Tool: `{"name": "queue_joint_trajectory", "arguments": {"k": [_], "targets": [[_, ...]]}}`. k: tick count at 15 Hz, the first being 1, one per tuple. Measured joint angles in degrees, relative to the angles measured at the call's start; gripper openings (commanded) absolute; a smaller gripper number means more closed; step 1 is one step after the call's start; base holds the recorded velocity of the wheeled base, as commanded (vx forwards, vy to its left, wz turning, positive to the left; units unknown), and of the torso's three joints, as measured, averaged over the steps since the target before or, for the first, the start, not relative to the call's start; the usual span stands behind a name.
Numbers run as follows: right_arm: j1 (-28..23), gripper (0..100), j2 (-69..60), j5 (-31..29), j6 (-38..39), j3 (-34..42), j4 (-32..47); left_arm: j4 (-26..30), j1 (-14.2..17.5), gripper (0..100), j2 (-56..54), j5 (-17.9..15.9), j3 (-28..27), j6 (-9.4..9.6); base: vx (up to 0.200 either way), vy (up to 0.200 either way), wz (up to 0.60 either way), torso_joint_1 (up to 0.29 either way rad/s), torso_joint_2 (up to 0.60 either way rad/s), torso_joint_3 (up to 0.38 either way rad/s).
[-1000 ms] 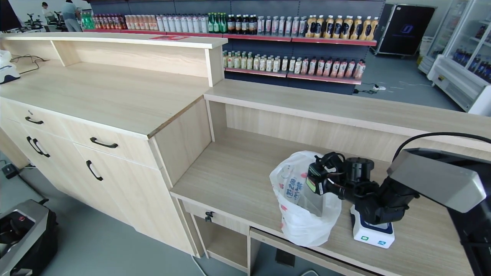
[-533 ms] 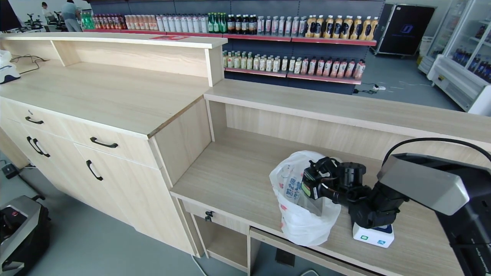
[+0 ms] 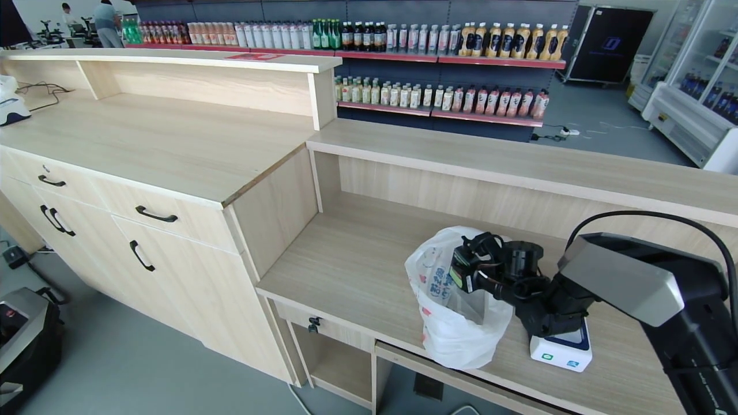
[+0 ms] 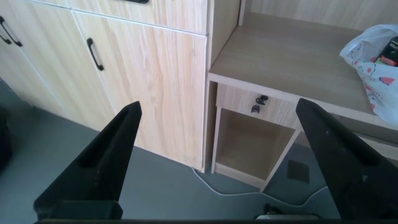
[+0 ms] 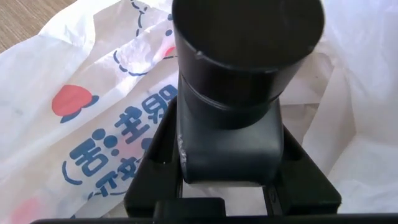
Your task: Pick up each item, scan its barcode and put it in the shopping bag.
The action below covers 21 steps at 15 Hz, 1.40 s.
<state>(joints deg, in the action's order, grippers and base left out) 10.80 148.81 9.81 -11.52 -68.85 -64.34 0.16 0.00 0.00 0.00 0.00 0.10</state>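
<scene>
1. The left gripper (image 4: 219, 106) is seen in the left wrist view with its jaws spread wide and nothing between them. It hangs above the grey floor (image 4: 155, 193), in front of the light wooden cabinet (image 4: 143, 74) with its black handles.
2. In the head view the tall cabinet top (image 3: 144, 144) lies on the left. A white device with cables (image 3: 8, 104) rests at its far left edge.
3. The lower counter (image 3: 357, 259) adjoins the cabinet on the right. A small drawer with a key in its lock (image 3: 314, 325) is set under the counter's front edge.
4. The white shopping bag (image 3: 450, 328), printed with red and blue marks, stands on the lower counter close to its front edge, with its mouth open upward.
5. The right gripper (image 3: 464, 271) is held over the open mouth of the bag. A dark cylindrical item (image 5: 245, 74) is pinched between its jaws, and the bag's plastic lies just below it. A green and red label is seen at the gripper's tip in the head view.
6. A white box-shaped device (image 3: 562, 353) with a dark top sits on the counter just to the right of the bag.
7. Shelves of bottles (image 3: 438, 98) run along the back of the room, behind the counter.
</scene>
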Motion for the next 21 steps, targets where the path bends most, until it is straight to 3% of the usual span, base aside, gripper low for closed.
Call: {"name": "queue_joint_trajectory", "arguments": {"k": [1,8,12,15,17,21], "targets": [[-0.1,100,0.5,0.0,-0.2,-0.1,-0.4,0.0,0.0,100,0.0,0.0,0.0,0.0,0.0,0.0,0.0,0.0,0.0,0.0],[-0.1,100,-1.4,0.0,-0.3,1.3,0.5,0.0,0.0,100,0.0,0.0,0.0,0.0,0.0,0.0,0.0,0.0,0.0,0.0],[0.4,100,-15.3,0.0,-1.6,7.7,7.6,0.0,0.0,100,0.0,0.0,0.0,0.0,0.0,0.0,0.0,0.0,0.0,0.0],[-1.7,100,-31.6,-0.1,-3.5,17.6,13.7,0.0,0.0,100,0.0,0.0,0.0,0.0,0.0,0.0,0.0,0.0,0.0,0.0],[-5.8,100,-43.6,-1.1,-8.3,26.7,17.3,0.0,0.0,100,0.0,0.0,0.0,0.0,0.0,0.0,-0.6,-0.012,0.01,0.019],[-26.0,100,-65.4,-4.0,-20.1,38.9,32.5,0.0,0.0,100,0.0,0.0,0.0,0.0,0.0,0.0,-0.6,-0.152,0.32,0.149]]}}
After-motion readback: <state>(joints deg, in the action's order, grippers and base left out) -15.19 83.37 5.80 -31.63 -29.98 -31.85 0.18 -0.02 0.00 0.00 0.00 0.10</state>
